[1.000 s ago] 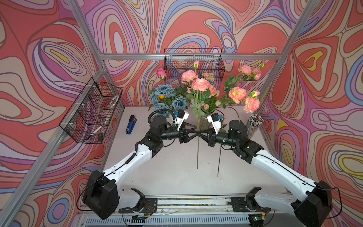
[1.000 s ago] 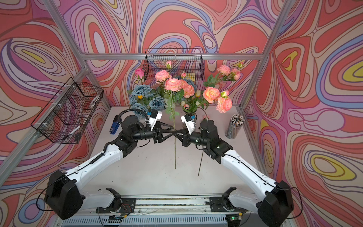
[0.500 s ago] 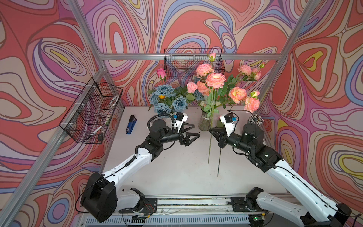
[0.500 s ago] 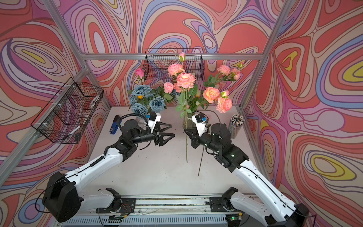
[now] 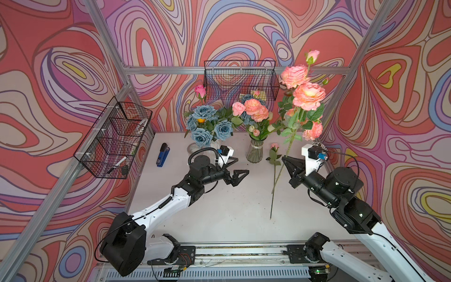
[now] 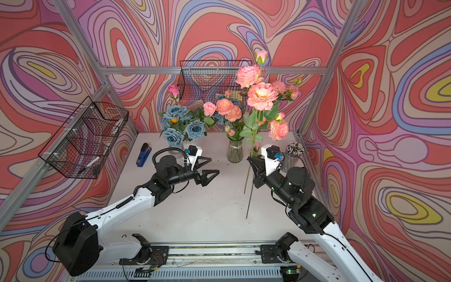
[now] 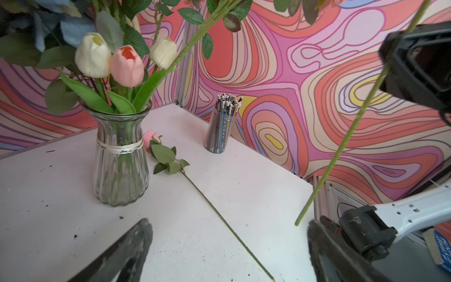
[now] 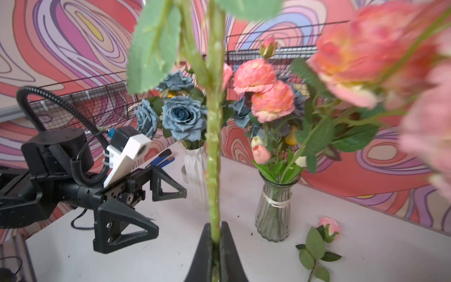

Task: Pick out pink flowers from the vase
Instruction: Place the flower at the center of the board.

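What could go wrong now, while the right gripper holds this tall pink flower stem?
1. The right gripper pinches the thin stem far below the heavy blooms, so the spray may swing or slip.
2. Its leaves hang near the flowers in the glass vase; snagging them could tip it.

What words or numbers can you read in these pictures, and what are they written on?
"Just for": curly writing on the pale ribbon tied around the glass vase; the rest of it is too blurred to read.
White print on the blue packet in the left wrist view: too blurred to read.
No other readable text.
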### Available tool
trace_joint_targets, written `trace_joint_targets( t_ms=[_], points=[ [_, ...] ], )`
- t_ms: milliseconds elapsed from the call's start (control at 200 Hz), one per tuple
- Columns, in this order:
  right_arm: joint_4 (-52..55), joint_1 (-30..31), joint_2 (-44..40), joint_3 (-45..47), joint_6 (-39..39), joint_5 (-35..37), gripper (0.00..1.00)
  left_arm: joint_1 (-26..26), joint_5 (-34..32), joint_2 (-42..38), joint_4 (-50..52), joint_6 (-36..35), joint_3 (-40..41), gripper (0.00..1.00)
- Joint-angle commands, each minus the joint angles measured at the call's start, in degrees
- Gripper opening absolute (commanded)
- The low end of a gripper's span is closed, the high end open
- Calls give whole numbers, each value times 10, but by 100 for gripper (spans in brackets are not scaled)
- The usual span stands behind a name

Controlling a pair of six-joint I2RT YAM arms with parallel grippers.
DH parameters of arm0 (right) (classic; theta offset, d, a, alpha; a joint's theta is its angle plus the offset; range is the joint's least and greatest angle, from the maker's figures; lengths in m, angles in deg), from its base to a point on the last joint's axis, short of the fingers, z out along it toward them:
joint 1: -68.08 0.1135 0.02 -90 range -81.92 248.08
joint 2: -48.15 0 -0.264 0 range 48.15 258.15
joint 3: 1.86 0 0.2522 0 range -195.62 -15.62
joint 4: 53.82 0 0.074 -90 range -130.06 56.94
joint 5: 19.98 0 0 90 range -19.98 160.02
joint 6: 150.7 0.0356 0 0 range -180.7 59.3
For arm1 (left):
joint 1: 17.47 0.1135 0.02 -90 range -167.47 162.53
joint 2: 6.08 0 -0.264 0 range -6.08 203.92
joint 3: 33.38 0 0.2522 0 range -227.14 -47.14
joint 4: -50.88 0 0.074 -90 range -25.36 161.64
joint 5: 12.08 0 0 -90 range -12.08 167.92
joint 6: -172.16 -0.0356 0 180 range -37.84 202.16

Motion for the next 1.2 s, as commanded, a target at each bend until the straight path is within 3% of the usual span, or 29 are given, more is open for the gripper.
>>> trace_joint_targets(
  t_ms=[0,170,265,516,1197],
  points=[
    [8,3,-32,11,0,93,0,-7,-75,-8,-33,-16,25,100],
    [24,3,-77,20,20,206,0,-7,-146,-28,-98,-26,94,100],
    [54,3,-87,16,44,306,0,-7,-196,-47,-120,-39,135,100],
    [183,3,-33,-11,130,475,0,-7,-297,-49,-196,-30,219,100],
    [376,3,-9,-61,290,589,0,-7,-310,-6,-276,-20,248,98]
  ],
)
